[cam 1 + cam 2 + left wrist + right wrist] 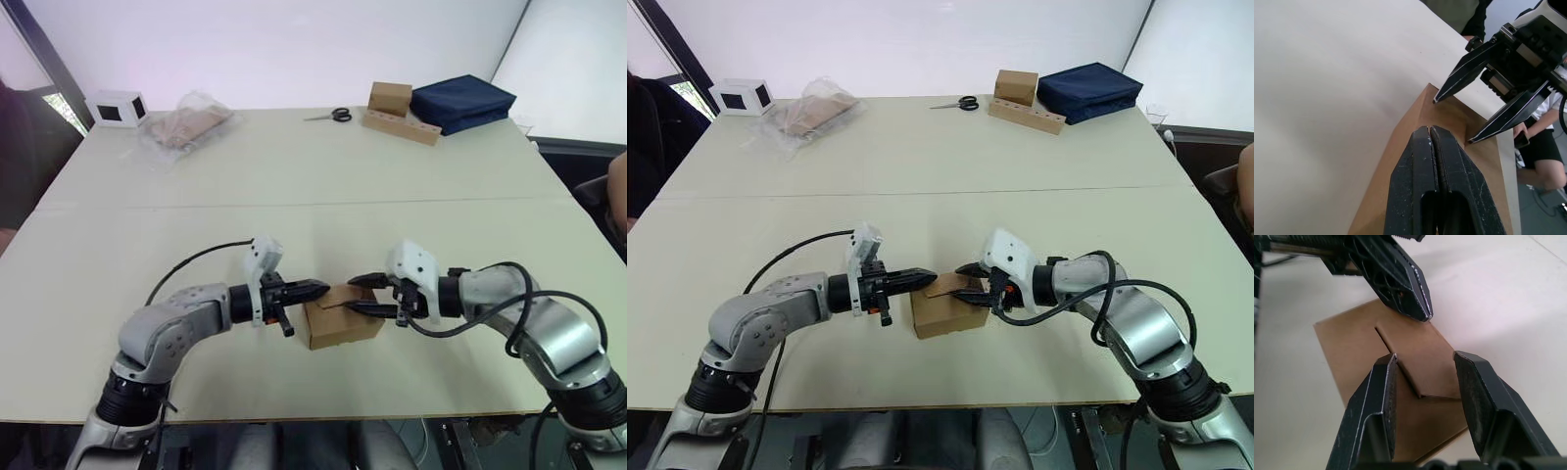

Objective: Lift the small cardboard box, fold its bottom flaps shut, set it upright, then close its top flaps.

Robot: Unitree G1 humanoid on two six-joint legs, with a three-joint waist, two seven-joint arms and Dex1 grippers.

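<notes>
Brown corrugated box [340,325]: on pale worktop [294,176], flaps nearly flat.
Left claw [319,288]: closed, empty, on flap.
Right claw [364,295]: open; press down evenly.

Brown cardboard box [340,318], flaps folded

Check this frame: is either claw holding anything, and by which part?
Nothing is gripped. The shut left claw rests over the small cardboard box; the open right claw straddles a top flap.

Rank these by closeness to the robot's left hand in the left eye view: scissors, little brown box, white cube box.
From the left hand:
1. Small cardboard box, right beside it.
2. Scissors, far edge, middle.
3. White cube box, far left corner.
</notes>
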